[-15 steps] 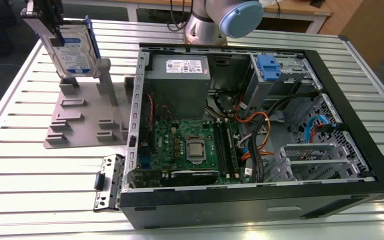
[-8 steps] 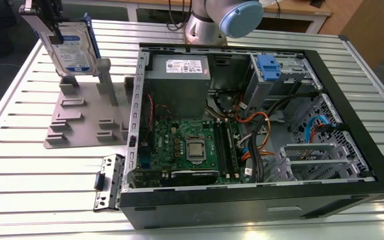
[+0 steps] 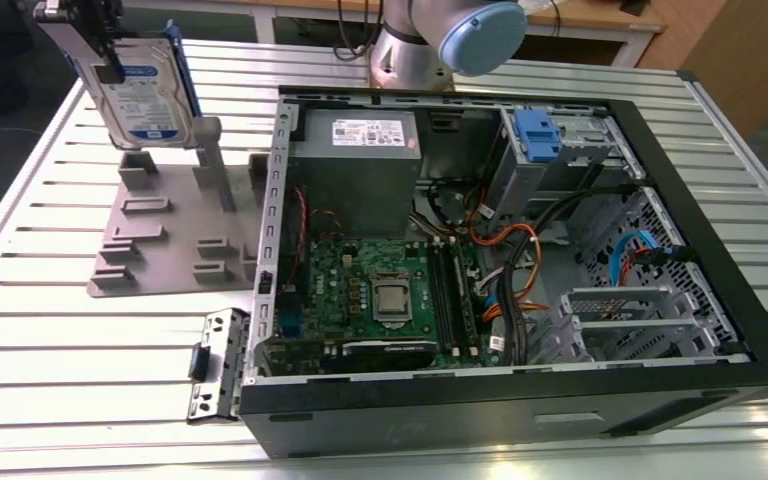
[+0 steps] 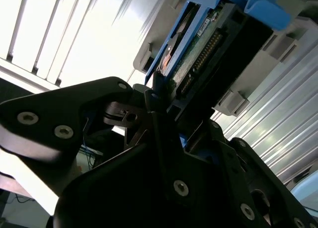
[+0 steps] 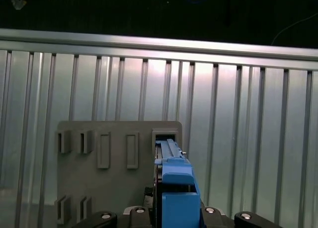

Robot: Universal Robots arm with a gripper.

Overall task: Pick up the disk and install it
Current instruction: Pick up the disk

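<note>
In the exterior view, the claw [image 3: 101, 55] is gripping the disk [image 3: 144, 95] by its top edge. It is holding the disk upright over the far end of the grey stand [image 3: 157, 240], to the exterior view's left of the open computer case [image 3: 704, 200].

In the second wrist view, the black fingers [image 4: 149, 101] are pinching the disk's [image 4: 208, 44] blue-framed edge.

In the first wrist view, the disk [image 5: 174, 188] is standing edge-on over a slot in the stand [image 5: 117, 138].

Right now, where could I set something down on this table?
The table is bare between the grey stand and the front edge, to the exterior view's left of the metal bracket, and at the exterior view's right of the computer case. Inside the case it is crowded with cables.
</note>
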